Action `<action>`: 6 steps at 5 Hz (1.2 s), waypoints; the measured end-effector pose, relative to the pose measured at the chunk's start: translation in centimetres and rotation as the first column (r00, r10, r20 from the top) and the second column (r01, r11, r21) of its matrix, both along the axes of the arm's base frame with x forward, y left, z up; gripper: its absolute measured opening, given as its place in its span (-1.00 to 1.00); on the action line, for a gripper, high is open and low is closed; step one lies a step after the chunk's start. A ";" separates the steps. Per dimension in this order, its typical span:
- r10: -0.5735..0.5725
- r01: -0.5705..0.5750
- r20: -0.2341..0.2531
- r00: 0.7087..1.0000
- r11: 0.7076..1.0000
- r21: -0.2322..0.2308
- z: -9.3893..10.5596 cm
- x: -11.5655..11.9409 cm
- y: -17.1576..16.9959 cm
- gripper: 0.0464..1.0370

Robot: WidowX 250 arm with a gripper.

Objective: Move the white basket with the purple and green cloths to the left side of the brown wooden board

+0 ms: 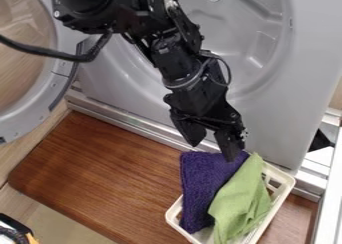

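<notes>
Over the upper end of the basket (288, 184), the end effector (212, 153) hangs with its fingers set apart and nothing held between them. The purple cloth (200, 183) lies just below it in the view, in the left part of the basket, its long axis running from the fingers down towards the lower rim. One fingertip overlaps the top of this cloth; whether it touches the fabric or is only above it is hard to say from this slant. To the right of the purple cloth, and against it, lies the green cloth (240, 205), slanting from upper right to lower left. It is a little farther from the fingers than the purple one. The basket sits on the brown wooden surface (100, 173), in front of a grey panel (267, 115) with a round recess. At the left, a round door (59, 95) stands open.
</notes>
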State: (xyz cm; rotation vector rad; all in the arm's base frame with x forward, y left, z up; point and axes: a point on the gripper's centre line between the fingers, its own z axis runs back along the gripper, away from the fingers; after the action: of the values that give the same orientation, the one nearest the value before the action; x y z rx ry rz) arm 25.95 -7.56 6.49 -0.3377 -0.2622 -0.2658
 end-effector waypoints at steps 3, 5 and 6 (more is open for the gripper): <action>0.030 -0.021 -0.102 0.994 0.996 0.088 -3.8 -3.9 2.0 0.92; 0.071 -0.059 -0.114 0.991 0.993 0.107 -6.1 -4.0 2.5 0.92; 0.032 -0.013 -0.154 0.988 0.993 0.121 -8.5 -2.9 1.5 0.92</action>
State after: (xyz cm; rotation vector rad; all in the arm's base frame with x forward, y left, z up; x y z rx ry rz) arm 23.02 -6.03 -2.00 -0.2353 -0.0956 -0.2307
